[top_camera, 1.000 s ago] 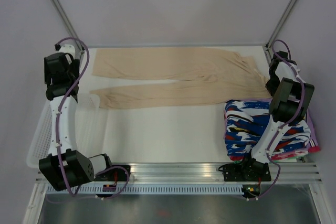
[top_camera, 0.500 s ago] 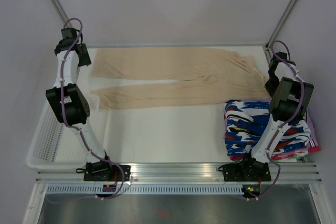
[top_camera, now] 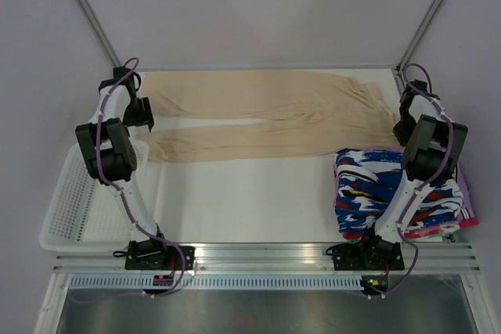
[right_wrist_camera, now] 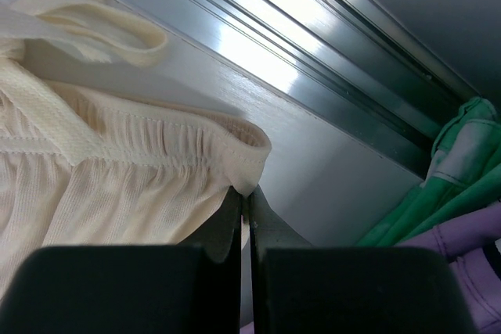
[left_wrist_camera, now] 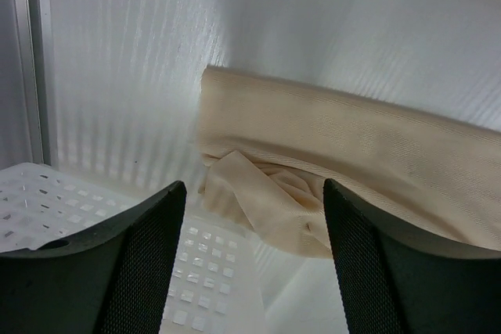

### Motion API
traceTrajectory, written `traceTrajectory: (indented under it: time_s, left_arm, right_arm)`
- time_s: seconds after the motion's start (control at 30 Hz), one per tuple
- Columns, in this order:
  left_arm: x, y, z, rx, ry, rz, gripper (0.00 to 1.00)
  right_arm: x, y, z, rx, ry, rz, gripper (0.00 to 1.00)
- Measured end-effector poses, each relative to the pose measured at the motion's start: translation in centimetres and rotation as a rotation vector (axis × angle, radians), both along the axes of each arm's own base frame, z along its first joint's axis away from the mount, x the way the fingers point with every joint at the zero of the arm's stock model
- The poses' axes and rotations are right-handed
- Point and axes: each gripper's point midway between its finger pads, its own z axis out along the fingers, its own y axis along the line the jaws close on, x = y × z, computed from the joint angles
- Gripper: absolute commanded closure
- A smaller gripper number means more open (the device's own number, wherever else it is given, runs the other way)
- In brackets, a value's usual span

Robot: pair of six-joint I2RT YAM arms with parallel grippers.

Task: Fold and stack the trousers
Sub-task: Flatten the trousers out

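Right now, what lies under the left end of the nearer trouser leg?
The cuff of the trousers droops onto the rim of the white basket; the rest lies on the table. How far the basket reaches beneath is hidden.

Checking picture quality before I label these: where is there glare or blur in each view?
Top view: even, soft light, sharp, trousers barely shadowed. Left wrist: the left end effector is dark and soft up close, striped sheen on the table. Right wrist: strong glare on the rail, right end effector blurred.
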Motion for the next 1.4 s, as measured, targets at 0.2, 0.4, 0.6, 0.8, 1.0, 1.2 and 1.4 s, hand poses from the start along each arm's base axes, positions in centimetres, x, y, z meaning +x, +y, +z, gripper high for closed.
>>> traceTrajectory:
  time_s: [0.2, 0.4, 0.6, 0.8, 1.0, 1.2, 1.4]
  left_arm:
    - [0.8, 1.7, -0.6, 0.022, -0.04, 0.011, 0.24]
    - [2.5, 2.9, -1.7, 0.03, -0.093, 0.026, 0.26]
    - [2.1, 2.6, -4.5, 0.008, -0.036, 0.024, 0.3]
    - [1.8, 2.8, -4.9, 0.006, -0.024, 0.02, 0.46]
    - [2.1, 2.9, -5.2, 0.007, -0.039, 0.005, 0.98]
    - [2.9, 3.5, -5.0, 0.02, -0.075, 0.007, 0.98]
    - [4.2, 4.6, -4.4, 0.045, -0.133, 0.006, 0.98]
  right_arm:
    - [0.3, 0.2, -0.1, 0.01, -0.015, 0.004, 1.0]
    - [0.2, 0.2, -0.4, 0.014, -0.015, 0.003, 1.0]
    - [0.3, 0.2, -0.4, 0.013, -0.019, -0.002, 1.0]
    - [0.3, 0.2, -0.4, 0.013, -0.023, -0.009, 1.0]
    - [0.3, 0.2, -0.4, 0.013, -0.023, -0.01, 1.0]
    - [0.3, 0.2, -0.4, 0.012, -0.023, -0.013, 1.0]
    - [0.3, 0.2, -0.4, 0.013, -0.025, -0.017, 1.0]
